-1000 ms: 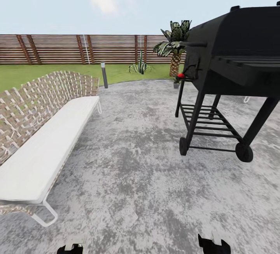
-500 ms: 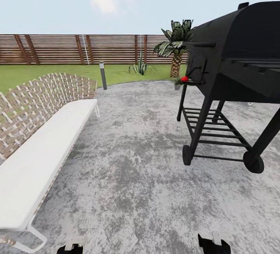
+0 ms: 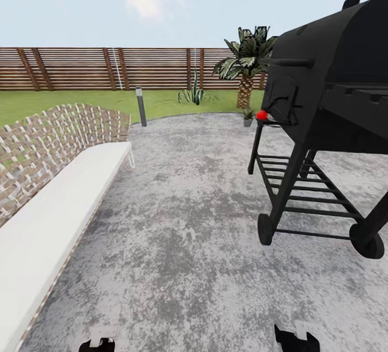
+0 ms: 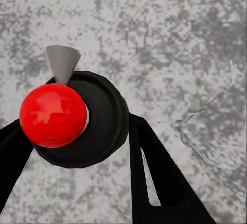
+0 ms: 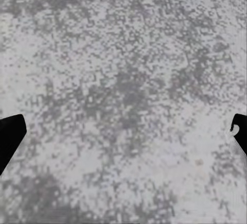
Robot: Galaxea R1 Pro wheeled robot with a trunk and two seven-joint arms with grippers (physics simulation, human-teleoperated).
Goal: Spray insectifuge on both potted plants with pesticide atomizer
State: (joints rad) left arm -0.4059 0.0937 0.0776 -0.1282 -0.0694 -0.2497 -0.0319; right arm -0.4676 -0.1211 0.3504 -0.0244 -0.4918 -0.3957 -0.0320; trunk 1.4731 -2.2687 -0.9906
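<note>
While a small green potted plant in a grey pot [image 3: 248,115] sits at the mottled grey patio [image 3: 183,222] edge beside the black barbecue [image 3: 328,98], the atomizer is visible in the left gripper. Right gripper [image 5: 123,131] fingers spread, empty; left fingers holding the atomizer. Only spraying remains

Bench [image 3: 54,201] left, grill [image 3: 328,120] right — fence [image 3: 108,68] behind the patio [image 3: 183,233].

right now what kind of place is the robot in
Most likely a backyard patio: grey paving with a black barbecue grill, a woven bench, and lawn running back to a wooden slat fence.
</note>
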